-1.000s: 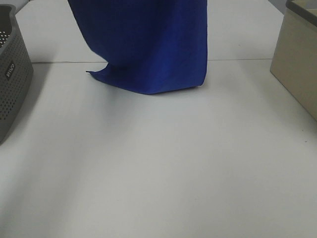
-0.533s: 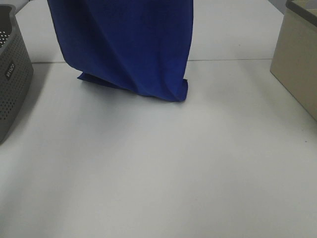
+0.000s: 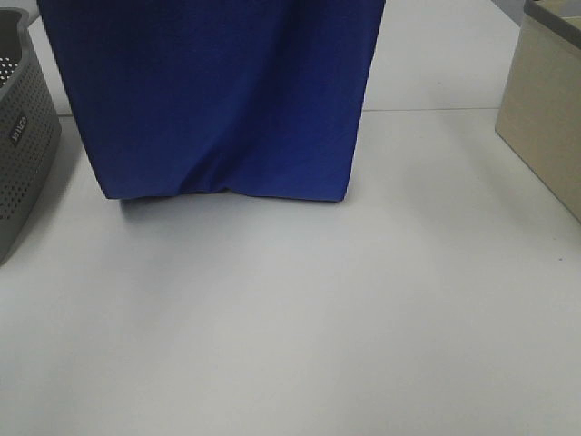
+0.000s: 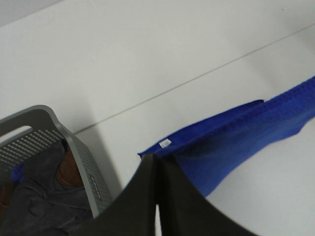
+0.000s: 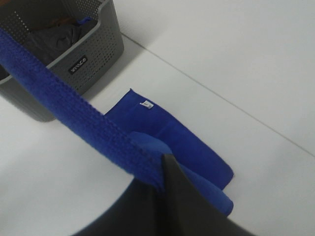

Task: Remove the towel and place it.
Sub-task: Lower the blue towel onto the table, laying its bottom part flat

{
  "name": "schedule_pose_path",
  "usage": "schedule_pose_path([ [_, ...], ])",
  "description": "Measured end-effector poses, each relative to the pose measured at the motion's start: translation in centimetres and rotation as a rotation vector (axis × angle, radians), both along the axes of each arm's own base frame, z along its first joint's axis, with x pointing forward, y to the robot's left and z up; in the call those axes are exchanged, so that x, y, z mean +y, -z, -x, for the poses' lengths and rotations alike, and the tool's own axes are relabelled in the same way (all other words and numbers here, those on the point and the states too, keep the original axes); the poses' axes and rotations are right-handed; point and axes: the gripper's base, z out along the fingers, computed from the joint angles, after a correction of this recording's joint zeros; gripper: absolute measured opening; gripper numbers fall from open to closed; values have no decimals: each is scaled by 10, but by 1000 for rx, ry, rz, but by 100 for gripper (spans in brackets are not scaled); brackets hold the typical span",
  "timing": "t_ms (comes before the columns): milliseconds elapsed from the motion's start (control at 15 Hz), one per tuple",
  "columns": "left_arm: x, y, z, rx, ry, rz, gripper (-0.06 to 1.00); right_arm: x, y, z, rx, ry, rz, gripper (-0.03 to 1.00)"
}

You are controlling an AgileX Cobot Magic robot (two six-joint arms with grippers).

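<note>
The royal-blue towel (image 3: 218, 100) hangs as a wide sheet from above the exterior high view, and its bottom edge rests folded on the white table (image 3: 300, 318). Neither gripper shows in that view. In the left wrist view my left gripper (image 4: 156, 164) is shut on the towel's upper edge, high above a small white tag (image 4: 166, 143). In the right wrist view my right gripper (image 5: 164, 164) is shut on the towel's taut upper edge (image 5: 59, 101). Below it the towel's lower part (image 5: 172, 137) lies doubled on the table.
A grey perforated basket (image 3: 18, 136) with dark clothes inside stands at the table's left edge, also seen as the basket (image 4: 78, 157) and the basket (image 5: 78, 49) from the wrists. A beige box (image 3: 545, 109) stands at the right edge. A seam (image 3: 436, 110) crosses the table behind the towel.
The towel has been spread much wider, its left edge going left toward the basket. Its bottom edge has come nearer the front and now lies flatter on the table.
</note>
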Motion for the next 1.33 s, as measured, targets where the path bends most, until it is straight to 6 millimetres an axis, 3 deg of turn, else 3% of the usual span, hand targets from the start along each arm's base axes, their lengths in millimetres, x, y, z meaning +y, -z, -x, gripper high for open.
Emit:
schedule_pose_path([
  [133,3,13,19,65,25,24,0,-4,10,21,57,-8,28,2],
  [267,2,26,26,117,38,30,0,-8,18,36,100,0,45,2],
  [533,-6,69,38,298,109,88,0,-25,57,69,251,63,124,2],
  [667,-4,84,54,349,126,109,0,-30,76,86,318,63,137,2],
  [733,0,97,76,385,142,122,0,-33,93,100,380,57,139,2],
  [867,4,109,97,418,157,151,0,-36,108,113,426,52,135,2],
  [1067,6,122,114,454,179,185,0,-39,122,125,477,60,137,2],
  [1133,6,135,127,498,190,219,0,-42,135,138,524,69,138,2],
  [1333,5,165,137,611,190,255,0,-49,159,159,610,91,145,2],
])
